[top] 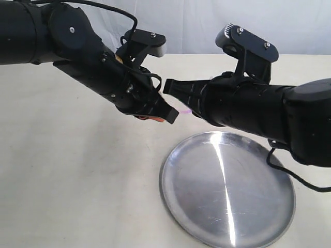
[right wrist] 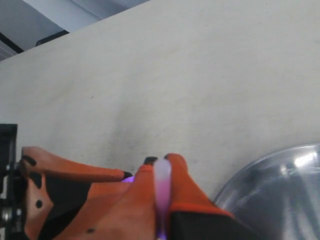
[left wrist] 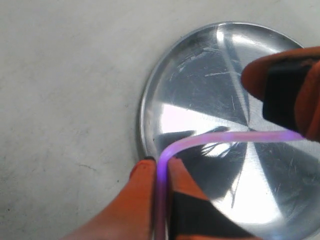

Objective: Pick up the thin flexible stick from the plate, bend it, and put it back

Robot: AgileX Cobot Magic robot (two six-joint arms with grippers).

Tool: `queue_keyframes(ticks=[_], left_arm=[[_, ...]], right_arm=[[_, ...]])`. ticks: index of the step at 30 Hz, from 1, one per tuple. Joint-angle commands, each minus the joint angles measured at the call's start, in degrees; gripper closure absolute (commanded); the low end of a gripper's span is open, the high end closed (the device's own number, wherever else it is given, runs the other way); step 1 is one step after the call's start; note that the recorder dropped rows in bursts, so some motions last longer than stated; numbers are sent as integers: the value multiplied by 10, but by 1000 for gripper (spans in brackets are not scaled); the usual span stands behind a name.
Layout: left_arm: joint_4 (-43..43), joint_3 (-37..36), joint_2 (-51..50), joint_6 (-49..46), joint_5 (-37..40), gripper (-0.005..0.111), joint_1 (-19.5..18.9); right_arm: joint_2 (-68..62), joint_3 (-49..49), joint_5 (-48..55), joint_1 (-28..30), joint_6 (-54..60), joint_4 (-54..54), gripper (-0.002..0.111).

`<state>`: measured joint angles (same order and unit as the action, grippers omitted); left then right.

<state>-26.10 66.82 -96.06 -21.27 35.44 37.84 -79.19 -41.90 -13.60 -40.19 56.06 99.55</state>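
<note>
The thin flexible stick (left wrist: pixel 225 136) is curved in the air near the rim of the plate (left wrist: pixel 143 125), each end pinched in the closed jaws of the left gripper (left wrist: pixel 160 163) and the right gripper (right wrist: pixel 162 164), and it seems light, springy and slippery, so holding near the ends is best

The plate (top: pixel 227 191) is seen by the exterior camera from a raised, slanted position nearby. It and the pink stick (left wrist: pixel 225 136) are shared at very close range by both wrist views, aimed downward.
</note>
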Motion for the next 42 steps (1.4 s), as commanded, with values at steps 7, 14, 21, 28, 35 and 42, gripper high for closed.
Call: queue_keyframes(ticks=[7,14,21,28,35,42], left_arm=[[31,2,-6,6,-34,107,-8],[30,2,-6,7,-34,107,-8],[48,2,-6,17,-31,107,-8],[54,2,-7,20,-34,107,-8],[54,2,-28,21,-34,107,-8],[55,2,-35,21,-37,107,-8]], right_arm=[[6,-1,5,-6,-20,4,109],[-1,-1,12,-6,-18,4,109],[-30,-1,27,-6,-18,4,109],[-30,-1,25,-6,-18,4,109],[-30,-1,25,-6,-18,4,109],[-30,-1,25,-6,-18,4,109]])
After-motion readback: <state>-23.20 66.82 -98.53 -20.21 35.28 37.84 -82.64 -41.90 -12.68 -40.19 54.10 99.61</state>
